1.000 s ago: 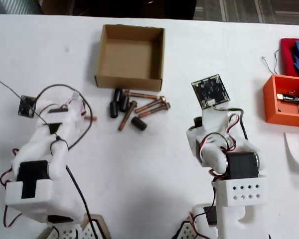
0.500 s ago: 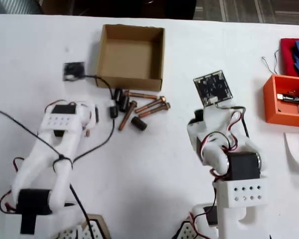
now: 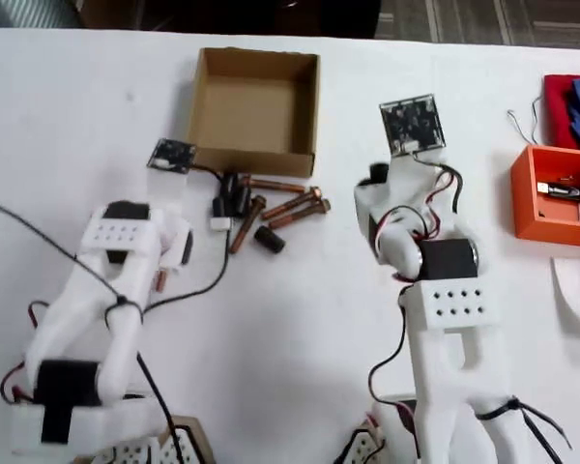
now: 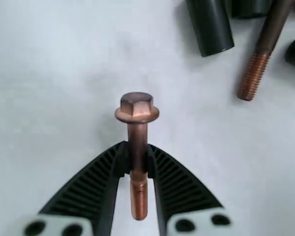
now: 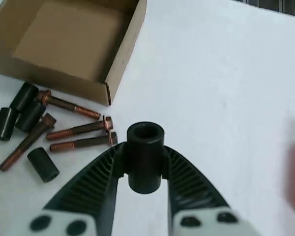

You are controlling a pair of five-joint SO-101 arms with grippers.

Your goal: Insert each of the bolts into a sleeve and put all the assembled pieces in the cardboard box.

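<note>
Bolt in hand: my left fingers are clamped on its shank, with only the shank's width between them. The hex head stands out beyond the tips, and the threaded end runs back between the fingers toward my wrist. It hangs over the white bench, with the ends of some loose pieces just past it.

My right fingers are spread wider and grip a black sleeve across its middle, one finger on each side. Its open bore is turned up toward my wrist camera.

From above, my left arm leans forward from the near left of the bench, its wrist just left of the pile. My right arm stretches forward from the near edge, its wrist to the right of the pile.

Between my two wrists lie four loose bolts and four loose sleeves, all flat on the bench. Three sleeves are bunched at the left of the pile, touching or nearly so. The fourth lies by itself on the near side. The bolts fan out beside them, two of them side by side.

Just beyond the pile stands the cardboard box, top open. An orange tray sits well apart at the far right of the bench.
</note>
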